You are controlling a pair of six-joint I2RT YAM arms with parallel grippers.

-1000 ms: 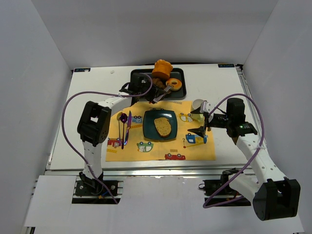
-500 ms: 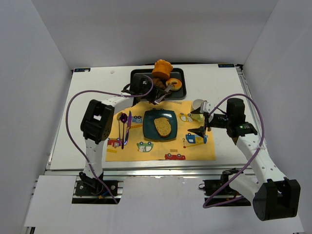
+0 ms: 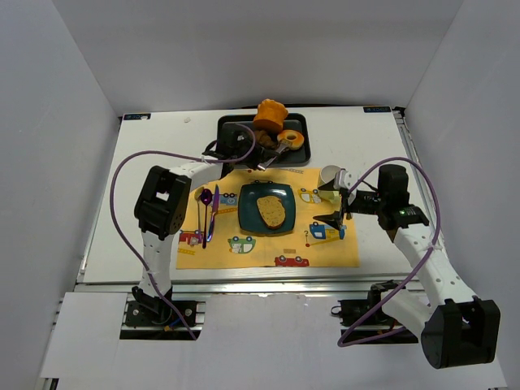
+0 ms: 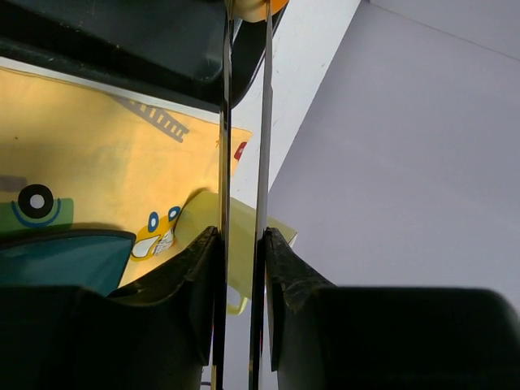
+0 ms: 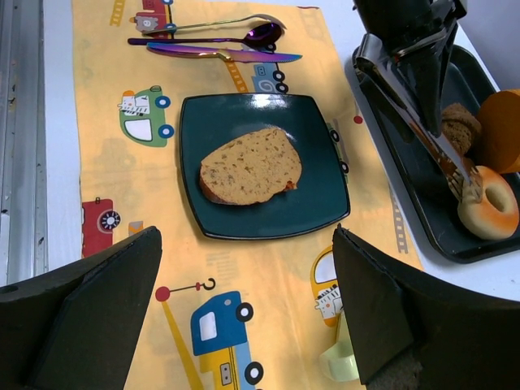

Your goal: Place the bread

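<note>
So, the bread (image 5: 250, 166) sat flat on the teal plate (image 5: 313, 207), mid placemat (image 5: 268, 301). Left gripper (image 4: 242, 244) was clamped on metal tongs (image 5: 414, 122), tips at the donut (image 5: 487, 210) in the black tray (image 3: 299, 122). Right gripper (image 3: 337, 204) hung spread wide, holding nothing, over the placemat's right side.

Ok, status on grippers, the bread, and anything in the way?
Left gripper shut on metal tongs, tips at orange ring donut in black tray. Right gripper open, empty, above yellow placemat. Golden-tan toast slice flat on dark teal square plate, unobstructed.
</note>
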